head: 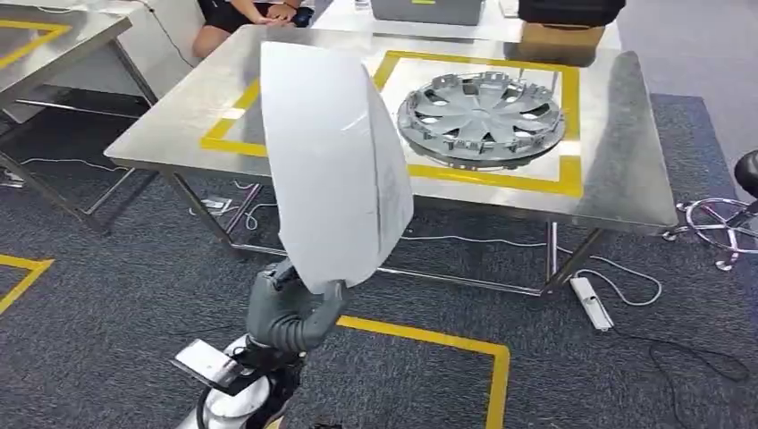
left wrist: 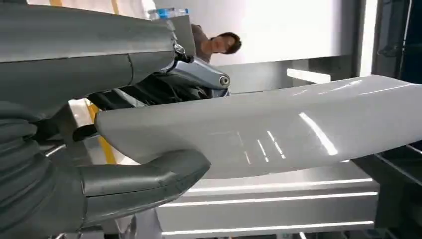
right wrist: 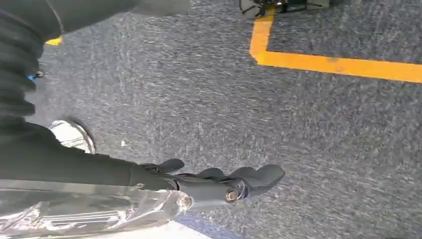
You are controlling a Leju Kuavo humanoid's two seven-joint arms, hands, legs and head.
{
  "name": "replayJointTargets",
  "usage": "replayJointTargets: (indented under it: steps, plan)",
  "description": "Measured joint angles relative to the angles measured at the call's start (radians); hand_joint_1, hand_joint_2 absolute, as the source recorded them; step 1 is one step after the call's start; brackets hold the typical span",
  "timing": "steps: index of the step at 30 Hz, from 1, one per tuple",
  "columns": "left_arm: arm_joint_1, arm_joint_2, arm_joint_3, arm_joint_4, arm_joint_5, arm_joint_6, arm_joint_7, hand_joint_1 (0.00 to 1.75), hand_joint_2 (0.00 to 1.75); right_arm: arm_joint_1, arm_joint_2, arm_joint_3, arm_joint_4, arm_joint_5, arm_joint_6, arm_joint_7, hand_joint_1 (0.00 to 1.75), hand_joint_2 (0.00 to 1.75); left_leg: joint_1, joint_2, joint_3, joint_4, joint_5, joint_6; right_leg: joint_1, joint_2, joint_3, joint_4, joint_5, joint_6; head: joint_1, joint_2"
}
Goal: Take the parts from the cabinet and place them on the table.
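Observation:
My left hand grips the lower end of a large white curved body panel, which stands upright in front of the steel table. In the left wrist view the thumb and fingers clamp the white panel between them. A grey wheel cover lies on the table inside a yellow taped square. My right hand hangs over the grey carpet, fingers loosely extended and holding nothing.
A person sits behind the table at the far edge. A cardboard box stands at the table's back right. Another steel table is at left, a chair base at right. Cables and a power strip lie under the table.

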Motion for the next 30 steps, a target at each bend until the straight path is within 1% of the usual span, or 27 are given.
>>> replayJointTargets:
  steps: [1, 2, 3, 4, 5, 6, 7, 8, 9, 10, 11, 12, 13, 14, 15, 16, 17, 18, 21, 22, 23, 24, 26, 27, 28, 29, 30]
  plan:
    - [0.000, -0.001, 0.000, 0.000, 0.060, -0.029, 0.022, 1.75, 1.75, 0.000, 0.000, 0.000, 0.000, -0.001, -0.001, 0.011, 0.00, 1.75, 0.000, 0.003, 0.051, -0.093, 0.039, 0.004, 0.000, -0.001, 0.003, 0.000, -0.001, 0.002, 0.000, 0.000]
    - [0.000, -0.002, 0.003, 0.000, 0.116, -0.053, 0.041, 1.75, 1.75, 0.000, 0.000, 0.000, 0.000, -0.001, -0.002, 0.016, 0.00, 1.75, -0.001, 0.011, 0.084, -0.153, 0.043, 0.008, 0.003, -0.001, 0.002, 0.000, -0.002, 0.006, 0.000, 0.000]
    - [0.000, -0.005, 0.007, 0.000, 0.155, -0.065, 0.048, 1.75, 1.75, -0.001, 0.000, 0.000, 0.000, -0.002, -0.004, 0.019, 0.00, 1.75, -0.002, 0.008, 0.091, -0.176, 0.035, 0.012, 0.010, 0.000, -0.003, 0.007, -0.005, 0.013, 0.001, 0.000]
    - [0.002, -0.005, 0.012, 0.000, 0.172, -0.070, 0.050, 1.75, 1.75, -0.001, 0.000, -0.001, 0.000, -0.005, 0.003, 0.018, 0.00, 1.75, -0.003, 0.008, 0.085, -0.171, 0.036, 0.016, 0.009, -0.001, -0.004, 0.003, -0.002, 0.019, 0.004, 0.000]
    - [0.005, -0.006, 0.019, 0.000, 0.175, -0.076, 0.050, 1.75, 1.75, 0.001, 0.000, -0.001, 0.000, -0.006, 0.021, 0.013, 0.00, 1.75, -0.006, 0.007, 0.084, -0.171, 0.035, 0.022, 0.007, -0.002, -0.003, -0.002, 0.000, 0.024, 0.001, 0.000]
    - [0.007, -0.006, 0.023, 0.000, 0.176, -0.085, 0.050, 1.75, 1.75, 0.001, 0.000, -0.001, 0.000, -0.003, 0.029, 0.011, 0.00, 1.75, -0.006, 0.005, 0.084, -0.173, 0.038, 0.029, 0.006, -0.004, 0.000, -0.006, 0.001, 0.030, 0.002, 0.000]
    - [0.007, -0.009, 0.024, 0.000, 0.175, -0.097, 0.048, 1.75, 1.75, 0.001, 0.000, -0.001, 0.000, 0.003, 0.030, 0.012, 0.00, 1.75, 0.002, 0.005, 0.088, -0.179, 0.043, 0.037, 0.004, -0.004, -0.006, -0.003, -0.005, 0.036, 0.000, 0.000]
    - [0.006, -0.011, 0.026, 0.000, 0.175, -0.107, 0.048, 1.75, 1.75, 0.000, 0.000, 0.000, 0.000, 0.011, 0.028, 0.016, 0.00, 1.75, 0.002, 0.004, 0.090, -0.180, 0.042, 0.040, 0.005, -0.001, -0.013, 0.021, -0.024, 0.039, 0.007, 0.000]
    - [0.006, -0.011, 0.027, 0.000, 0.176, -0.114, 0.047, 1.75, 1.75, -0.001, 0.000, 0.001, 0.000, 0.018, 0.026, 0.022, 0.00, 1.75, 0.002, 0.004, 0.090, -0.180, 0.042, 0.045, 0.005, 0.000, -0.039, 0.080, -0.059, 0.043, 0.014, 0.000]
    - [0.007, -0.011, 0.028, 0.000, 0.177, -0.119, 0.046, 1.75, 1.75, -0.001, 0.000, 0.003, 0.000, 0.025, 0.024, 0.029, 0.00, 1.75, 0.002, 0.004, 0.089, -0.180, 0.041, 0.046, 0.003, 0.000, -0.083, 0.174, -0.104, 0.046, 0.015, 0.000]
    - [0.007, -0.011, 0.031, 0.000, 0.178, -0.122, 0.045, 1.75, 1.75, 0.000, 0.000, 0.008, 0.000, 0.037, 0.020, 0.042, 0.00, 1.75, 0.001, 0.004, 0.089, -0.179, 0.040, 0.048, 0.004, 0.000, -0.125, 0.262, -0.139, 0.048, 0.017, 0.000]
    - [0.008, -0.011, 0.032, 0.000, 0.178, -0.125, 0.045, 1.75, 1.75, 0.002, 0.000, 0.011, 0.000, 0.046, 0.015, 0.057, 0.00, 1.75, 0.001, 0.004, 0.090, -0.179, 0.040, 0.048, 0.004, 0.000, -0.152, 0.315, -0.152, 0.050, 0.016, 0.000]
    - [0.008, -0.011, 0.033, 0.000, 0.178, -0.133, 0.043, 1.75, 1.75, 0.004, 0.000, 0.016, 0.000, 0.058, 0.007, 0.076, 0.00, 1.75, 0.001, 0.003, 0.090, -0.179, 0.039, 0.048, 0.003, 0.000, -0.157, 0.319, -0.139, 0.050, 0.016, 0.000]
    - [0.008, -0.011, 0.032, 0.000, 0.178, -0.142, 0.039, 1.75, 1.75, 0.004, 0.000, 0.020, 0.000, 0.066, 0.001, 0.090, 0.00, 1.75, 0.002, 0.000, 0.092, -0.179, 0.039, 0.048, 0.002, 0.000, -0.138, 0.276, -0.106, 0.050, 0.017, 0.000]
    - [0.008, -0.012, 0.032, 0.000, 0.177, -0.151, 0.037, 1.75, 1.75, 0.003, 0.000, 0.026, 0.000, 0.074, -0.004, 0.099, 0.00, 1.75, 0.003, -0.002, 0.095, -0.178, 0.038, 0.046, 0.001, 0.000, -0.098, 0.191, -0.057, 0.049, 0.016, 0.000]
    - [0.008, -0.012, 0.031, 0.000, 0.176, -0.155, 0.037, 1.75, 1.75, 0.002, 0.000, 0.030, 0.000, 0.077, -0.007, 0.104, 0.00, 1.75, 0.005, -0.004, 0.099, -0.177, 0.035, 0.041, 0.000, 0.000, -0.047, 0.088, -0.008, 0.049, 0.017, 0.000]
    - [0.007, -0.013, 0.031, 0.000, 0.175, -0.157, 0.037, 1.75, 1.75, 0.002, 0.000, 0.034, 0.000, 0.079, -0.008, 0.108, 0.00, 1.75, 0.004, -0.004, 0.101, -0.176, 0.032, 0.035, -0.002, 0.002, -0.012, 0.013, 0.004, 0.051, 0.017, 0.000]
    - [0.006, -0.013, 0.032, 0.000, 0.175, -0.159, 0.037, 1.75, 1.75, 0.000, 0.000, 0.035, 0.000, 0.080, -0.009, 0.109, 0.00, 1.75, -0.003, -0.007, 0.097, -0.168, 0.029, 0.028, 0.001, 0.009, -0.001, 0.003, -0.002, 0.041, 0.018, 0.000]
    - [0.006, -0.013, 0.032, 0.000, 0.175, -0.160, 0.037, 1.75, 1.75, 0.003, 0.000, 0.041, 0.000, 0.082, -0.010, 0.111, 0.00, 1.75, 0.002, -0.007, 0.098, -0.179, 0.037, 0.012, 0.008, 0.010, -0.008, 0.008, -0.001, 0.021, 0.016, 0.000]
    - [0.006, -0.013, 0.032, 0.000, 0.175, -0.162, 0.036, 1.75, 1.75, 0.003, 0.001, 0.042, 0.000, 0.084, -0.010, 0.112, 0.00, 1.75, 0.002, -0.006, 0.097, -0.178, 0.033, 0.006, 0.003, 0.009, -0.007, 0.003, 0.004, 0.012, 0.016, 0.000]
    - [0.005, -0.013, 0.033, 0.000, 0.175, -0.164, 0.035, 1.75, 1.75, 0.002, 0.001, 0.044, 0.000, 0.086, -0.010, 0.112, 0.00, 1.75, 0.002, -0.001, 0.091, -0.164, 0.018, 0.000, 0.001, 0.009, -0.007, 0.002, 0.005, 0.006, 0.013, 0.000]
    - [0.004, -0.013, 0.033, 0.000, 0.173, -0.168, 0.032, 1.75, 1.75, 0.001, 0.001, 0.048, 0.000, 0.090, -0.010, 0.113, 0.00, 1.75, 0.002, 0.000, 0.068, -0.112, -0.017, -0.004, 0.001, 0.008, -0.008, 0.002, 0.005, -0.001, 0.006, 0.000]
    - [0.005, -0.011, 0.032, 0.000, 0.165, -0.176, 0.027, 1.75, 1.75, 0.002, 0.001, 0.055, 0.000, 0.102, -0.010, 0.117, 0.00, 1.75, 0.003, 0.000, -0.009, 0.051, -0.093, -0.008, 0.003, 0.005, -0.008, 0.002, 0.004, -0.004, 0.005, 0.000]
    - [0.005, -0.011, 0.032, 0.000, 0.163, -0.180, 0.025, 1.75, 1.75, 0.002, 0.001, 0.057, 0.000, 0.104, -0.010, 0.119, 0.00, 1.75, 0.003, 0.000, -0.045, 0.121, -0.114, -0.008, 0.003, 0.004, -0.009, 0.003, 0.004, -0.004, 0.004, 0.000]
    - [0.006, -0.010, 0.032, 0.000, 0.162, -0.186, 0.021, 1.75, 1.75, 0.002, 0.001, 0.058, 0.000, 0.105, -0.010, 0.122, 0.00, 1.75, 0.003, 0.000, -0.058, 0.141, -0.108, -0.006, 0.004, 0.004, -0.008, 0.003, 0.004, -0.004, 0.005, 0.000]
    - [0.006, -0.010, 0.032, 0.000, 0.164, -0.198, 0.020, 1.75, 1.75, 0.002, 0.001, 0.058, 0.000, 0.107, -0.009, 0.122, 0.00, 1.75, 0.002, 0.000, -0.047, 0.115, -0.079, -0.003, 0.004, 0.004, -0.007, 0.003, 0.004, -0.004, 0.004, 0.000]
    - [0.005, -0.010, 0.031, 0.000, 0.169, -0.214, 0.019, 1.75, 1.75, 0.002, 0.001, 0.060, 0.000, 0.107, -0.006, 0.122, 0.00, 1.75, 0.002, 0.000, -0.018, 0.053, -0.036, 0.000, 0.005, 0.005, -0.006, 0.003, 0.004, -0.004, 0.004, 0.000]
